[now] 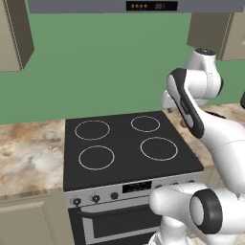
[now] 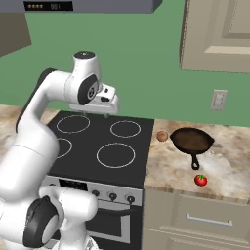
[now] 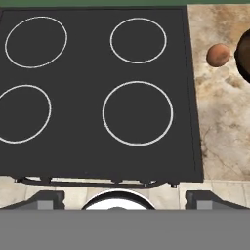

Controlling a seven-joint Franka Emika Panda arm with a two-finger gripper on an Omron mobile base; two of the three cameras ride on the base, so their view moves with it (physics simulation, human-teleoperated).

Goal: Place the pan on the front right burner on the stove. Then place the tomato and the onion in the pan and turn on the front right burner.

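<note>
The stove (image 2: pixel 100 146) is seen in the right base view with its four white rings bare; the front right burner (image 2: pixel 115 155) lies at about 5 o'clock on the glass, and nothing rests on it. In the hand view the same burner (image 3: pixel 137 113) is found just right of centre, with the smaller back ring (image 3: pixel 138 40) at 12 o'clock from it.

The pan (image 2: pixel 192 140) is set on the marbled table (image 2: pixel 171 168) to the right of the stove, at 3 o'clock from the glass, its handle pointed toward 6 o'clock. The onion (image 2: pixel 162 136) is placed just beside the pan's rim at 9 o'clock, between pan and stove edge; whether they touch cannot be told. In the hand view the onion (image 3: pixel 218 54) is seen at 2 o'clock from the front right burner, with a dark edge of the pan (image 3: pixel 243 52) cut off by the frame just beside it. The tomato (image 2: pixel 200 180) is lying on the table at 6 o'clock from the pan, just past the handle's end.

The gripper (image 2: pixel 93 114) is held above the front of the stove, pointed down. The jaws are spread wide, their tips standing far apart at the bottom of the hand view, and nothing is held between them.
</note>
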